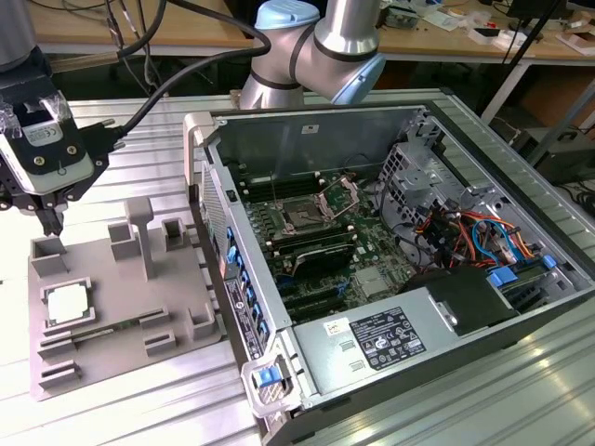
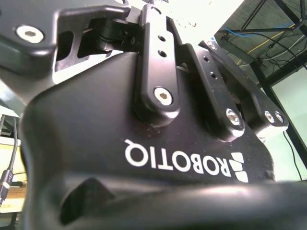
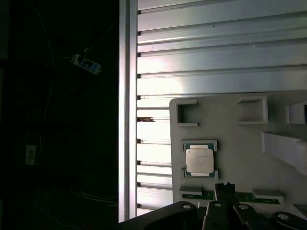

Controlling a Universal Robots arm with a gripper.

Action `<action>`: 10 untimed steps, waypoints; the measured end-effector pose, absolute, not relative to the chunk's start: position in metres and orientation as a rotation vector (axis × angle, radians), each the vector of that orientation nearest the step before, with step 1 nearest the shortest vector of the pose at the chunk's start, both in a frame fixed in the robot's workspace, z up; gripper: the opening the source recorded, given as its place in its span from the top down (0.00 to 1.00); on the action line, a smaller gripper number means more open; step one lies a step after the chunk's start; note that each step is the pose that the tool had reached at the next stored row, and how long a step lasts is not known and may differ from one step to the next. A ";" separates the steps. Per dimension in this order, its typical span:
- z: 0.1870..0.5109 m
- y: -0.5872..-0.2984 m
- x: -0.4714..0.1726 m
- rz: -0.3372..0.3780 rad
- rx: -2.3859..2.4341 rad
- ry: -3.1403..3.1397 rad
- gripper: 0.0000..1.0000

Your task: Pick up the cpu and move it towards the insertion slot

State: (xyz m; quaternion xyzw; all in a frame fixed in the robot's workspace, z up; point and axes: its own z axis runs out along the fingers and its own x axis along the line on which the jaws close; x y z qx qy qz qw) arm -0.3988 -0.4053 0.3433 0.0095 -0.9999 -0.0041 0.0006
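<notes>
The pick-up is not yet begun: the gripper [image 1: 48, 221] hangs near the grey fixture [image 1: 130, 311], fingers apparently closed on nothing, the cpu [image 1: 67, 302] nested there, well apart from the insertion slot [image 1: 302, 219]; grasping calls for opening and centring above it.

The cpu [image 3: 199, 160] lies flat, silvery top up, inside a low square frame [image 3: 200, 143] on a grey fixture [image 3: 240, 153]; nothing touches it; the fixture rests on a ribbed metal worktop [image 3: 216, 52]; two open square brackets [image 3: 187, 114] stand on the fixture, apart from the cpu; a green strip [image 3: 204, 195] lies just beside the frame; the black gripper [image 3: 224, 191] hangs near the cpu, over the strip; past the worktop's edge all is dark, with a small pale object [image 3: 86, 64] on a cable.
</notes>
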 end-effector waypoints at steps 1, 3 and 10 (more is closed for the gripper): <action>0.343 -0.405 -0.399 -0.013 0.030 -3.140 0.89; 0.343 -0.405 -0.399 -0.013 0.030 -3.140 0.89; 0.342 -0.405 -0.399 -0.013 0.030 -3.140 0.89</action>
